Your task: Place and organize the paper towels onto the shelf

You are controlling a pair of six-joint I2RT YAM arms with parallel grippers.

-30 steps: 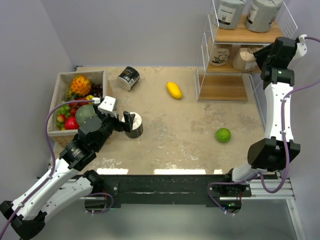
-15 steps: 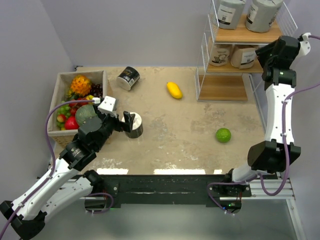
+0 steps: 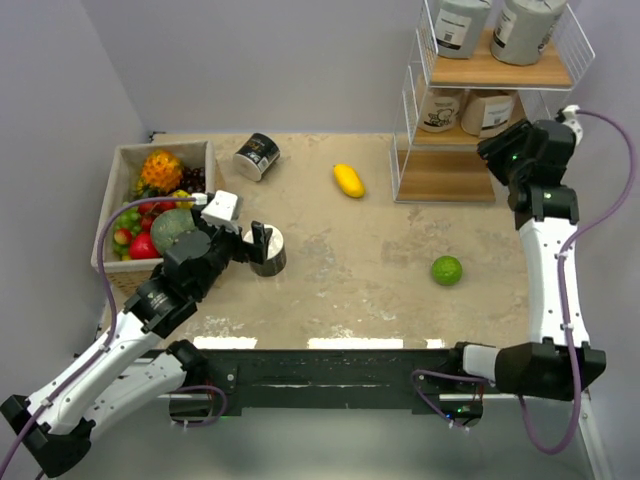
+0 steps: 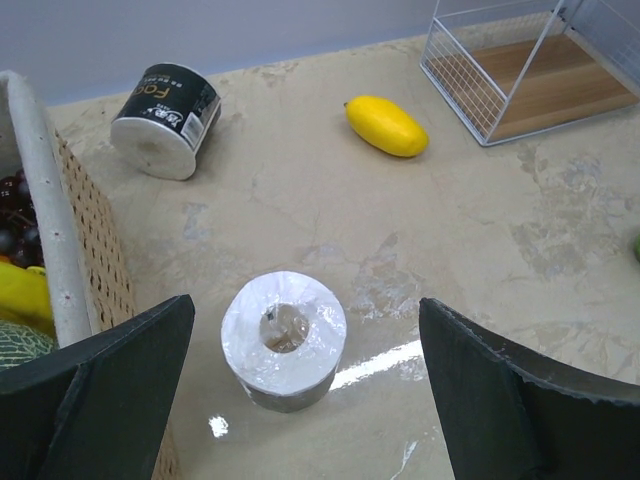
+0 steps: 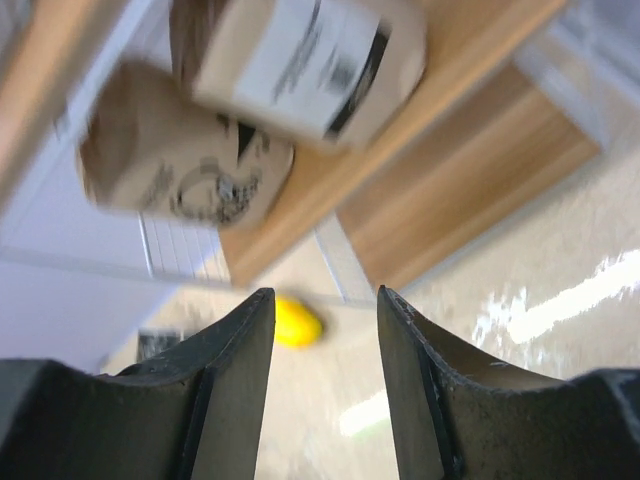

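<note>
The shelf stands at the back right, with two grey paper towels on its top board and two tan ones on the middle board; the bottom board is bare. The right wrist view shows the tan rolls close up and blurred. One black roll lies on its side at the back left. Another black roll stands upright below and beyond the wide-apart fingers of my open left gripper, touching neither. My right gripper hangs in front of the shelf, jaws apart and empty.
A low box of fruit sits against the left wall beside my left arm. On the table between the rolls and the shelf lie a yellow fruit and a green fruit. The shelf's white wire side faces the table.
My right gripper has drawn back from the shelf's middle tier and dropped lower and to the left. The left arm has barely shifted over the upright black roll.
</note>
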